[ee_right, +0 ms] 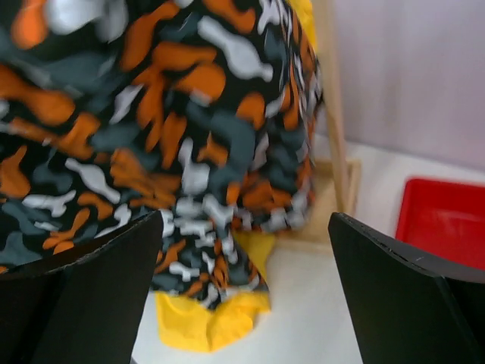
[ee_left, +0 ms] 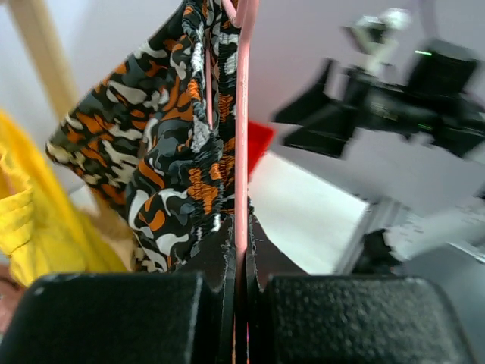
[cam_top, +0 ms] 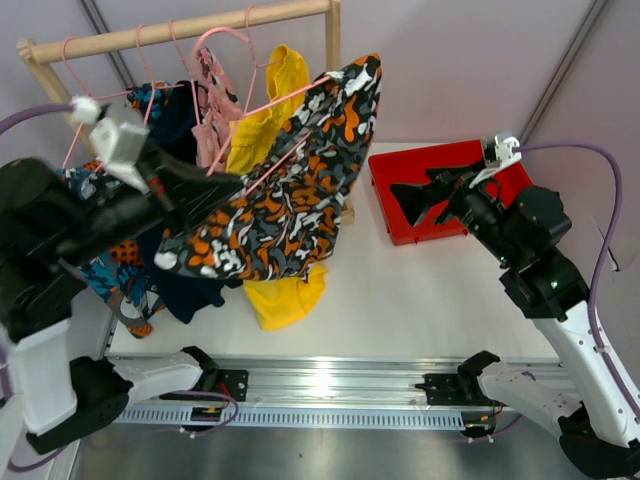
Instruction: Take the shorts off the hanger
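The orange-black patterned shorts [cam_top: 300, 180] hang on a pink hanger [cam_top: 290, 95] that is tilted out to the front of the wooden rack. My left gripper [cam_top: 235, 183] is shut on the hanger's lower bar. In the left wrist view, my left gripper [ee_left: 242, 235] pinches the pink bar [ee_left: 242, 136], with the shorts [ee_left: 174, 152] just left of it. My right gripper [cam_top: 405, 200] is open and empty over the red tray, right of the shorts. In the right wrist view, it [ee_right: 246, 258] faces the shorts [ee_right: 151, 136] without touching them.
The wooden rack [cam_top: 180, 30] still carries yellow shorts [cam_top: 265, 130], pink patterned shorts [cam_top: 212, 110], navy shorts [cam_top: 178, 120] and blue-orange-white shorts [cam_top: 120, 265]. A red tray [cam_top: 400, 165] lies at the right. The rack's post [ee_right: 333, 114] stands between the shorts and the tray.
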Action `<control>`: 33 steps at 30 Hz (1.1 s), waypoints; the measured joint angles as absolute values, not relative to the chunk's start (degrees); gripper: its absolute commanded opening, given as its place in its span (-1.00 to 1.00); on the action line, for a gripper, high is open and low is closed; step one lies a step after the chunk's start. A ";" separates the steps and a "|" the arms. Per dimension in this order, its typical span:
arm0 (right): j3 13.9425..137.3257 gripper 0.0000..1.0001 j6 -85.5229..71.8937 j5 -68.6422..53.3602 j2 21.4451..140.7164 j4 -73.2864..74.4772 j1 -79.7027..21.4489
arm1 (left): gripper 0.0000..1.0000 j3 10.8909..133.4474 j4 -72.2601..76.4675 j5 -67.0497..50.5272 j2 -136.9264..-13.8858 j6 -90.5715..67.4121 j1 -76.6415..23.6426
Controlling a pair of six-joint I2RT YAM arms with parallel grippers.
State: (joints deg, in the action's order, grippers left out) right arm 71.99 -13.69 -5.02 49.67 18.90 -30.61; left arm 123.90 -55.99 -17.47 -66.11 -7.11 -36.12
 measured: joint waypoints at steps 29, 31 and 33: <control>74.19 -1.00 -14.50 -8.97 52.99 8.32 -28.25 | -1.00 107.81 -54.68 -18.81 -61.04 -9.04 -36.14; 73.89 -1.00 -14.55 -8.08 52.73 8.62 -25.89 | -1.00 105.73 -55.40 -16.40 -59.70 -8.82 -36.16; 73.89 -1.00 -14.85 -7.81 52.58 8.73 -22.55 | -1.00 104.66 -56.69 -14.81 -58.54 -8.54 -36.21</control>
